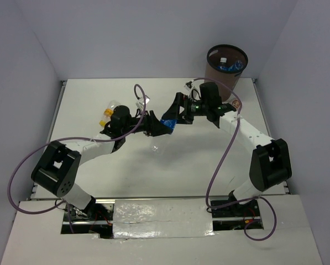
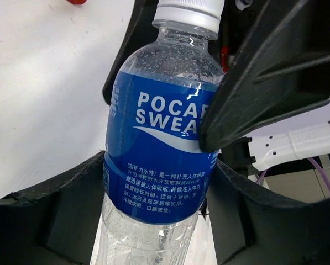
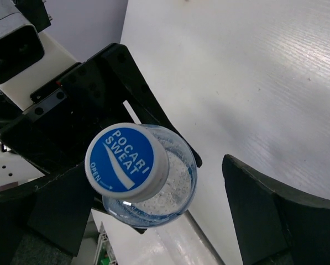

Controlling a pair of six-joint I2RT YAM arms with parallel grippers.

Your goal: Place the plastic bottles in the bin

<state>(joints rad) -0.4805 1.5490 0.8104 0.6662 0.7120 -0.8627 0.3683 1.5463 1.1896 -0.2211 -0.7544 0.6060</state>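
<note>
Pocari Sweat bottle is off the table, pinched across its lower body by my left gripper, whose matte black fingers press in on both sides of the glossy blue label. It is a small clear plastic bottle with a rounded shoulder, droplets clinging inside the neck, white lettering and a white wave on the wrap, and a ribbed white cap whose flat top is printed blue. From above I see it held over the middle of the white table, between the two wrists. My right gripper stands spread wide around the cap end, with bare table showing between the bottle and one angular black finger; the other finger lies across the label in the left wrist view, and I cannot tell whether it touches. The bin, a brown tapered cup with a dark rim, sits at the far right corner and already holds blue-labelled bottles. A clear yellow-capped bottle lies on the table just behind my left wrist.
</note>
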